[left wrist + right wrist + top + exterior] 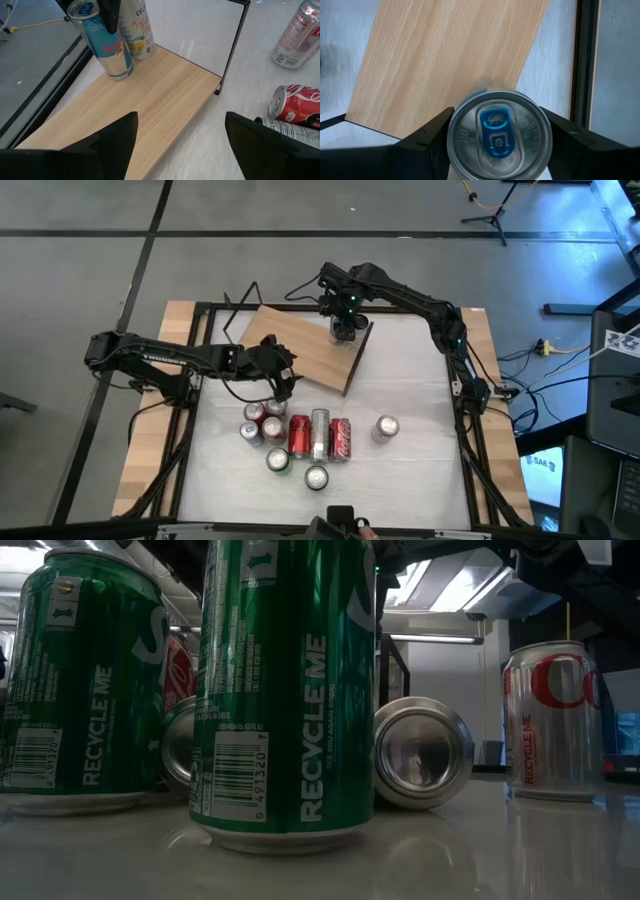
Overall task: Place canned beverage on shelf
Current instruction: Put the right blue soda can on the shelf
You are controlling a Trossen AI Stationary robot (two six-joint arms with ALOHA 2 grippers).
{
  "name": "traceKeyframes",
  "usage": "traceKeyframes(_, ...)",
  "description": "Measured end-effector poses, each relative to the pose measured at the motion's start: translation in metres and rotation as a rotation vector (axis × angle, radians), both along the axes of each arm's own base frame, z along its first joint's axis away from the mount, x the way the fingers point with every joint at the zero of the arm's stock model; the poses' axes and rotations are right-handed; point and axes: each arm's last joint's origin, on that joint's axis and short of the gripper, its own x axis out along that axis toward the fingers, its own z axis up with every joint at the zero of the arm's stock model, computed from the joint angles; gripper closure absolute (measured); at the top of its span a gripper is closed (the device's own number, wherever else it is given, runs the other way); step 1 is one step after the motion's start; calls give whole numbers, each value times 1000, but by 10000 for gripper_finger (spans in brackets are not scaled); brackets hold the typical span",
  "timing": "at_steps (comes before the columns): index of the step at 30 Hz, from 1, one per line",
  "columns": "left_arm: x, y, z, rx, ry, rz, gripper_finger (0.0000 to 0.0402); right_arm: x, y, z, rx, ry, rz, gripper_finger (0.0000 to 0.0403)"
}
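The shelf (300, 350) is a light wooden board on thin black wire supports (232, 45), set askew at the table's far middle. A slim blue can (107, 47) and a white can (137, 30) stand side by side on its far right corner. My right gripper (345, 330) hangs over that corner, shut on the blue can (499, 132). My left gripper (283, 385) hovers open over the shelf's near edge (182, 125), with nothing between its fingers. Several more cans (300, 435) stand or lie on the table nearer the front. My right gripper pinches the blue can's upper wall, just under its rim (456, 137), between its two fingers, one on each side. The fingers (110, 17) come steeply from above, pointing down. The can stands upright with its base (119, 74) on the shelf board.
Two red cans (340, 438) and a silver one (320, 432) lie on the table among upright cans. A lone silver can (387, 426) stands to the right. The low view shows green cans (285, 690) close up and a silver can (550, 720).
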Motion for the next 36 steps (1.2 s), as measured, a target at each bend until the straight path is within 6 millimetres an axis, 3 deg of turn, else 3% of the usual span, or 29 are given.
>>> traceKeyframes(36,0,0,0,0,-1,0,114,0,2,0,41,-14,14,168)
